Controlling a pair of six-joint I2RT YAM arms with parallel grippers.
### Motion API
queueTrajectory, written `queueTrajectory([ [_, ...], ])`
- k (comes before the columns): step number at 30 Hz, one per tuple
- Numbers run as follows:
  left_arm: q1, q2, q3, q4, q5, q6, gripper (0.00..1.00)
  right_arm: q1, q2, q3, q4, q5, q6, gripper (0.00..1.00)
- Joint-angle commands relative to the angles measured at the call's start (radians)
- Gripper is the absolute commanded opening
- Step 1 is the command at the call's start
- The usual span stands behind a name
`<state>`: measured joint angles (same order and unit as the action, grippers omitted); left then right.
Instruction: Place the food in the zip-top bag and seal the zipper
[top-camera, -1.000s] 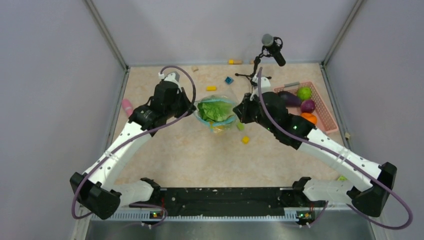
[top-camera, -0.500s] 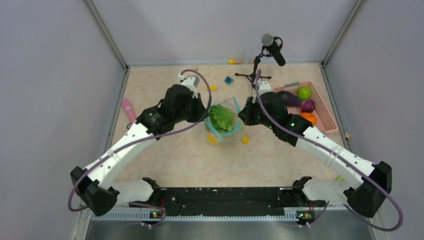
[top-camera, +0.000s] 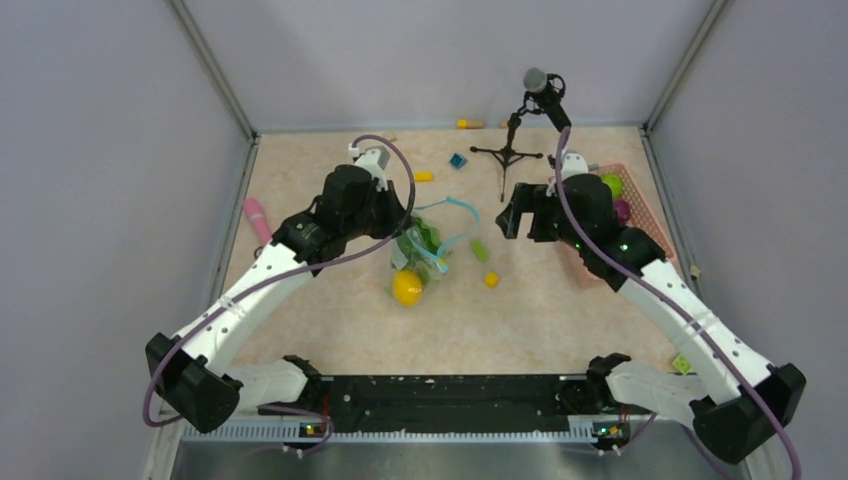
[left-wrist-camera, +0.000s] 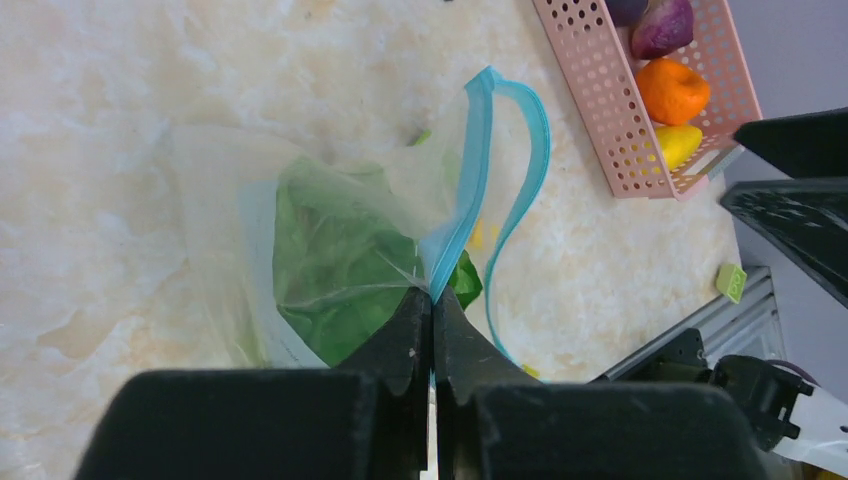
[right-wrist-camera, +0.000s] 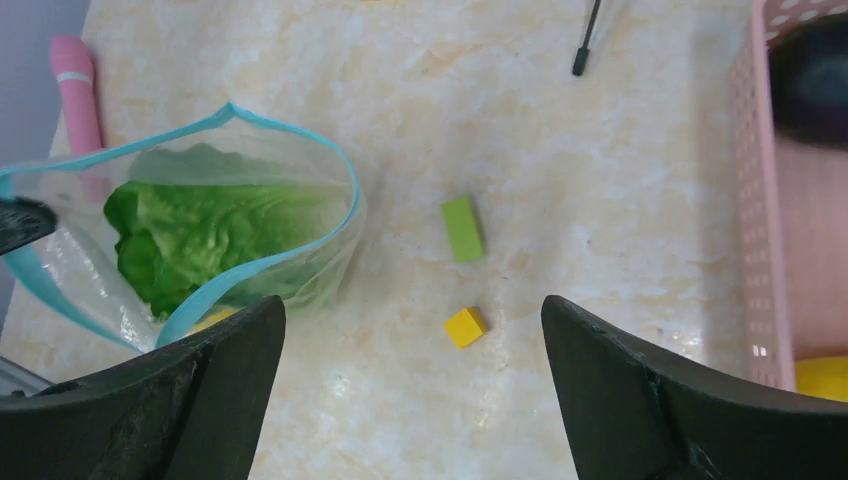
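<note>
Zip-top bag (left-wrist-camera: 330, 250) near the centre of the worktop (top-camera: 520, 330), lifted at its mouth by the left gripper (left-wrist-camera: 432, 305). The jaws are pressed together on the teal zipper (left-wrist-camera: 470, 170) and pinch one lip only, so the mouth gapes as a loop toward about 2 o'clock in the top view. A green leafy piece (right-wrist-camera: 200, 235) sits inside. A yellow lemon (top-camera: 406, 287) lies at the bag's 7 o'clock end; whether it is inside the film or merely against it cannot be told. The right gripper (right-wrist-camera: 410, 310) hovers between the bag and the pink basket (right-wrist-camera: 750, 200), jaws wide apart and holding nothing. The basket, at 3 o'clock from the bag, holds the orange (left-wrist-camera: 672, 90), the magenta piece (left-wrist-camera: 660, 25), the lime (top-camera: 610, 183) and the eggplant (right-wrist-camera: 810, 80). Judged handling: the bag is light, limp, slippery film that will sag and fold wherever it is unsupported, so the firmer zipper strip is the sound place to hold it — ideally a second pinch on the free lip. The produce looks hard, smooth and prone to roll, and is best gripped across its middle.
</note>
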<state>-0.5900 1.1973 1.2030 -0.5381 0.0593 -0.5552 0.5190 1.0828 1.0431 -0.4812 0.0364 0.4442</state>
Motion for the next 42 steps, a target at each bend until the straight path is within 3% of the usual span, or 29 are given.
queueTrajectory([
  [1,0.047,0.026,-0.043,0.167,0.114,-0.034,0.0,-0.022,-0.106,0.044,-0.071,0.092,-0.119,0.99],
  [6,0.078,0.071,-0.04,0.219,0.215,-0.028,0.0,-0.2,0.001,0.136,-0.085,0.131,-0.28,0.99],
  [10,0.087,0.111,-0.013,0.216,0.284,0.013,0.0,-0.455,0.233,0.208,-0.059,-0.041,-0.6,0.98],
  [13,0.089,0.124,-0.006,0.219,0.33,0.042,0.0,-0.601,0.382,0.279,-0.02,-0.254,-0.852,0.95],
  [19,0.091,0.133,-0.029,0.239,0.351,0.074,0.0,-0.616,0.601,0.337,0.061,-0.349,-1.118,0.93],
  [32,0.09,0.19,-0.009,0.239,0.387,0.091,0.0,-0.616,0.882,0.37,0.142,-0.403,-1.243,0.87],
  [34,0.09,0.196,-0.01,0.241,0.392,0.086,0.0,-0.616,0.911,0.384,0.135,-0.414,-1.244,0.79],
  [37,0.09,0.199,-0.009,0.245,0.408,0.077,0.0,-0.616,0.913,0.423,0.08,-0.399,-1.221,0.47],
  [38,0.091,0.198,-0.006,0.246,0.416,0.076,0.0,-0.616,0.892,0.424,0.069,-0.39,-1.214,0.41],
  [42,0.09,0.178,-0.011,0.247,0.431,0.069,0.0,-0.616,0.698,0.339,0.122,-0.286,-1.143,0.33],
])
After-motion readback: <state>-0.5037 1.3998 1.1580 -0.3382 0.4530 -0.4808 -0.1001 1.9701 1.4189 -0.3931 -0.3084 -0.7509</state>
